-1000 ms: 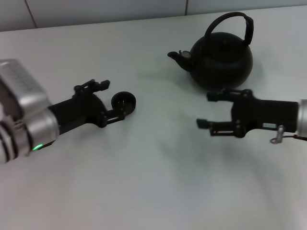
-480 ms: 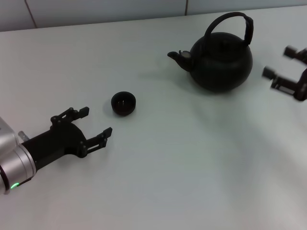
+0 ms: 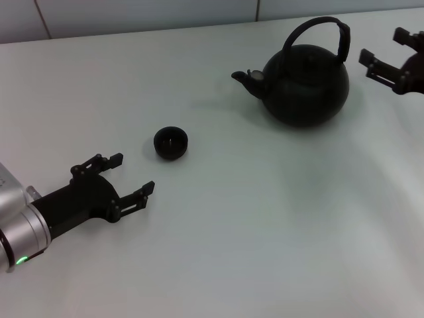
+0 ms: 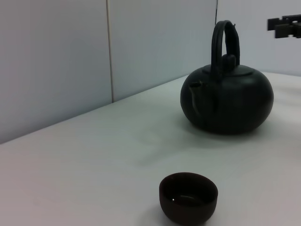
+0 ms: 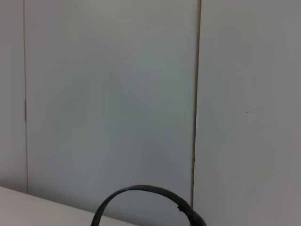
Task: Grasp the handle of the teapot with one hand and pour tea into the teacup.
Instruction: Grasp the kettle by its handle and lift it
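Observation:
The round matte-black teapot [image 3: 305, 83] stands upright at the back right of the white table, its spout toward the left. Its arched black handle [image 3: 324, 30] rises over the top. The teapot also shows in the left wrist view [image 4: 228, 101], and only the handle's arch shows in the right wrist view [image 5: 150, 197]. The tiny black teacup [image 3: 171, 143] sits left of the middle and shows in the left wrist view [image 4: 188, 197]. My left gripper [image 3: 126, 175] is open and empty, near the front left, short of the cup. My right gripper [image 3: 387, 50] is open and empty, raised to the right of the handle.
The white table [image 3: 252, 225] ends at a pale tiled wall [image 3: 146, 13] behind the teapot. Nothing else stands on the table.
My left gripper has drawn back from the teacup toward the front left. My right gripper has moved from in front of the teapot up to its right, beside the handle.

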`<action>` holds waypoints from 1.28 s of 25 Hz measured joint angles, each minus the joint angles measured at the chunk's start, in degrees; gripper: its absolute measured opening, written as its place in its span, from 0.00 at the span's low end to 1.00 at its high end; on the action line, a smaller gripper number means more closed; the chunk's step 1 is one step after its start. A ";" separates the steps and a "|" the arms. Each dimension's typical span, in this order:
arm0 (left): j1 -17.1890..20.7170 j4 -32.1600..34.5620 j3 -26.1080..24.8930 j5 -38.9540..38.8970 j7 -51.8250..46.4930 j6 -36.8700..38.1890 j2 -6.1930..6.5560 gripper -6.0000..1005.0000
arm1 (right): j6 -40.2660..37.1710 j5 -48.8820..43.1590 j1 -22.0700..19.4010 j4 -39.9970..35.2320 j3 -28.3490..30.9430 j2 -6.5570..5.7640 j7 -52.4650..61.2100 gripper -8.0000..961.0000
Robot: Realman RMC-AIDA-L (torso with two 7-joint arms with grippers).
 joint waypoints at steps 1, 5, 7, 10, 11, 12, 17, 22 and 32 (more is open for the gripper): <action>-0.18 -0.28 0.00 0.00 0.00 0.00 -0.02 0.82 | 0.81 -0.15 0.43 0.25 -0.29 0.00 0.00 0.85; -0.58 -0.90 0.02 0.00 0.02 0.01 -0.06 0.82 | 4.72 -0.20 1.94 1.32 -2.04 0.03 -0.02 0.85; -0.64 -0.93 0.05 0.00 0.04 0.07 -0.07 0.82 | 6.46 -0.19 2.74 2.05 -2.23 0.03 -0.02 0.85; -0.64 -0.93 0.04 0.00 0.10 0.21 -0.06 0.82 | 8.71 -0.15 3.91 3.40 -2.48 -0.01 -0.64 0.85; -0.66 -0.92 0.03 0.00 0.11 0.25 -0.06 0.82 | 9.41 -0.04 4.29 3.83 -2.59 -0.01 -1.14 0.85; -0.69 -0.91 0.04 0.00 0.11 0.25 -0.07 0.82 | 10.23 0.05 4.72 4.21 -2.66 -0.01 -1.59 0.85; -1.09 -1.03 0.24 0.00 0.13 0.25 -0.06 0.82 | 13.72 0.08 6.54 6.11 -2.78 0.00 -2.43 0.85; -1.20 -1.11 0.48 0.00 0.13 0.24 -0.06 0.82 | 14.43 0.17 6.95 6.51 -2.57 -0.01 -2.88 0.82; -1.52 -1.34 0.53 0.00 0.66 0.14 -0.12 0.82 | 17.66 0.20 9.66 8.98 -2.59 -0.03 -2.90 0.65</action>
